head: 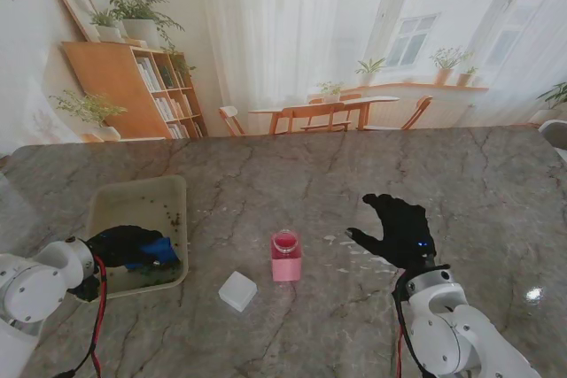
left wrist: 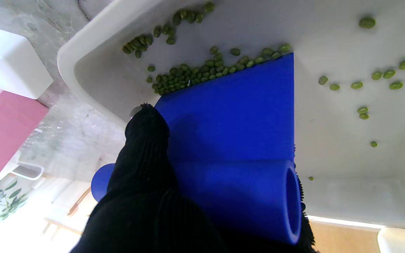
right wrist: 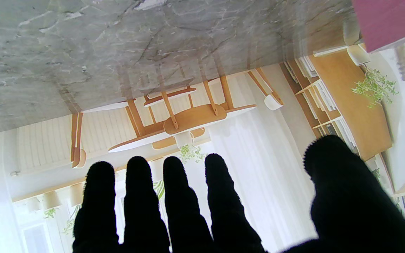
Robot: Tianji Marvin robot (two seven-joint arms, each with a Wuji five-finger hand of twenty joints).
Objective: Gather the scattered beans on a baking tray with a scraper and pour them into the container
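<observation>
A cream baking tray (head: 120, 194) lies at the left of the marble table. My left hand (head: 124, 243) is shut on a blue scraper (head: 161, 250) inside the tray, near its near right corner. In the left wrist view the scraper's blade (left wrist: 234, 105) rests on the tray floor (left wrist: 346, 140) with a row of green beans (left wrist: 202, 72) piled along its edge; more beans (left wrist: 381, 75) lie scattered beside it. A pink container (head: 285, 257) stands mid-table. My right hand (head: 400, 229) hovers open, fingers (right wrist: 178, 200) spread, to the container's right.
A small white box (head: 237, 290) sits on the table between the tray and the pink container, nearer to me. A few pale specks (head: 354, 250) lie on the marble beside my right hand.
</observation>
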